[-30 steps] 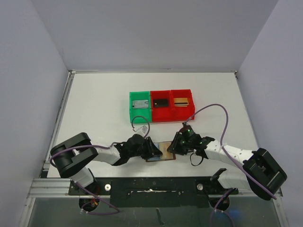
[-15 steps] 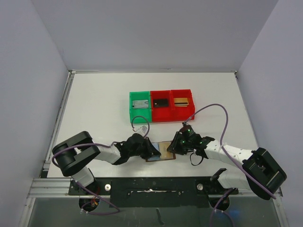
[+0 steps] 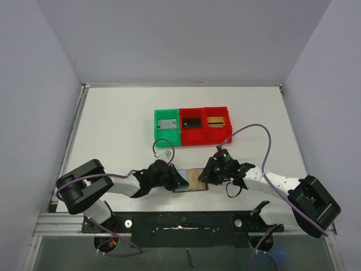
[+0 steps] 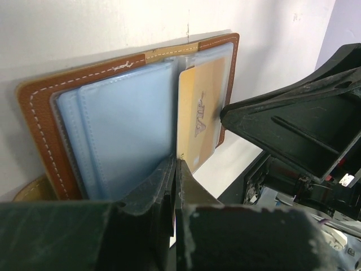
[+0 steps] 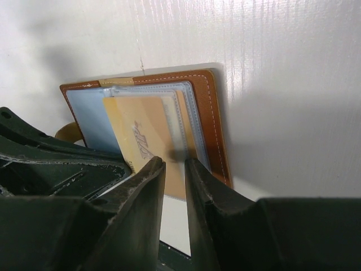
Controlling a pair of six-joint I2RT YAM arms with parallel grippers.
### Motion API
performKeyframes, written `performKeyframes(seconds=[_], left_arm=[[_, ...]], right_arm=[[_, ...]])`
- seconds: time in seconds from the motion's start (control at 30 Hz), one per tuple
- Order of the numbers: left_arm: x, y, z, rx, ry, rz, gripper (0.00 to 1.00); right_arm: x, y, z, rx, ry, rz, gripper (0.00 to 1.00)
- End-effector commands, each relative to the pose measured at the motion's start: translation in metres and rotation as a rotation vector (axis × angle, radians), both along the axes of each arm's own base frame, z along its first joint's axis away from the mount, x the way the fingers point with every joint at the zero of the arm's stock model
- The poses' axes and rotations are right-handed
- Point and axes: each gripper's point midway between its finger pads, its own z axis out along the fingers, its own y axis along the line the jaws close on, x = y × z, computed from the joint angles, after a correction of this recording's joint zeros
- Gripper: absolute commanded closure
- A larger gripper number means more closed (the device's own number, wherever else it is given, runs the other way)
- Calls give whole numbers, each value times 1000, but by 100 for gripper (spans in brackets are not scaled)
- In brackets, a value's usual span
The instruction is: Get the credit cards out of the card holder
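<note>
Card holder (image 4: 39, 130): it lies open on the table (image 3: 113, 130) near the arm bases, between the two claws, with the blue pockets facing up.
Gold card (image 4: 200, 113): it sticks partly out of the right pocket; one end is inside and the free end points to the left claw.
Left claw (image 4: 176, 189): the fingers are closed to a thin slit at the card's free end, by the middle of the holder. It seems to pinch the card there, probably to pull it out.
Right claw (image 5: 174, 165): the fingers are a little apart, with the tips over the card's pocketed end. I see no firm hold; I judge it is there to steady the holder.
Left pockets: they look flat; I cannot tell if more cards hide inside.
Green bin (image 3: 167, 139): one grey card (image 3: 167, 124).
Middle red bin (image 3: 192, 138): one dark card (image 3: 192, 122).
Right red bin (image 3: 218, 135): one orange-brown card (image 3: 215, 121).
Bins: they stand in a row behind the holder, apart from it.
</note>
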Motion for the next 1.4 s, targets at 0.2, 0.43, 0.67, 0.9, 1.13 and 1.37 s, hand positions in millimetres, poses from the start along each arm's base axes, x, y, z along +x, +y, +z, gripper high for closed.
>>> performKeyframes(seconds=[0.2, 0.43, 0.67, 0.9, 1.13, 1.37], left_arm=[[7, 4, 9, 5, -30, 25, 100], [7, 2, 11, 4, -36, 16, 100], [9, 1, 14, 1, -44, 17, 100], [10, -4, 18, -11, -54, 2, 88], [13, -12, 22, -59, -49, 5, 72], [14, -16, 16, -78, -17, 15, 71]], right_arm=[[5, -1, 5, -14, -25, 12, 76], [22, 12, 43, 44, -144, 50, 74], [24, 23, 30, 39, -100, 88, 73], [6, 3, -11, -60, 17, 63, 73], [-4, -4, -20, -56, 38, 51, 73], [-3, -2, -16, -49, 28, 58, 73]])
